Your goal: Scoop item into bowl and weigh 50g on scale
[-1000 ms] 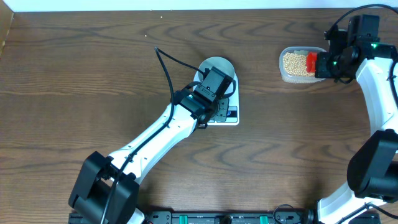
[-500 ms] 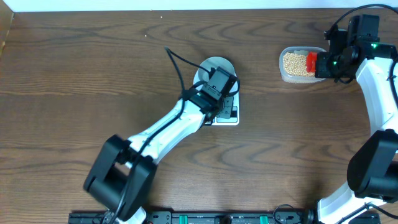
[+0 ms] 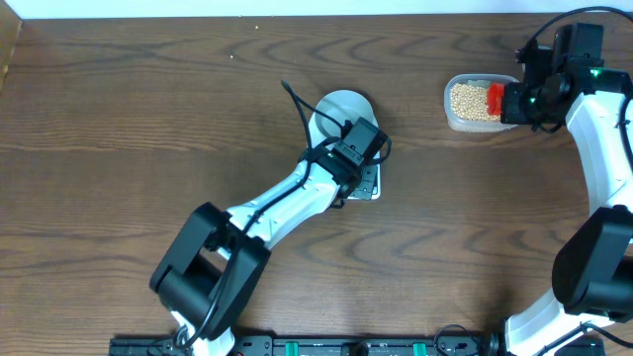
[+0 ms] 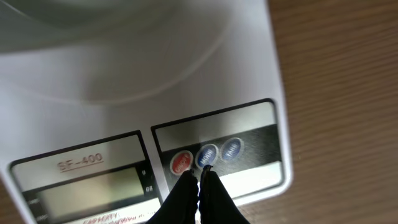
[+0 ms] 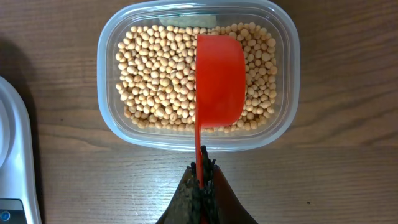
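The white scale [image 3: 372,190] carries the pale bowl [image 3: 341,104] on its far half. My left gripper [image 3: 363,168] hangs over the scale's front panel. In the left wrist view this gripper [image 4: 200,173] is shut and empty, its tips at the blue button [image 4: 208,155], between a red button [image 4: 181,163] and another blue one [image 4: 231,149]. The grey display [image 4: 93,186] looks blank. My right gripper [image 5: 203,167] is shut on the handle of a red scoop [image 5: 219,81], which lies over the tan beans [image 5: 155,74] in the clear tub [image 5: 107,56].
The clear tub [image 3: 453,119] stands at the back right of the wooden table, about a hand's width right of the scale. The scale's edge [image 5: 12,155] shows at the left of the right wrist view. My left arm [image 3: 267,213] crosses the table's middle.
My left arm has swung rightward, and its gripper has shifted a little right and toward the scale's front panel. The right arm and scoop have not moved.
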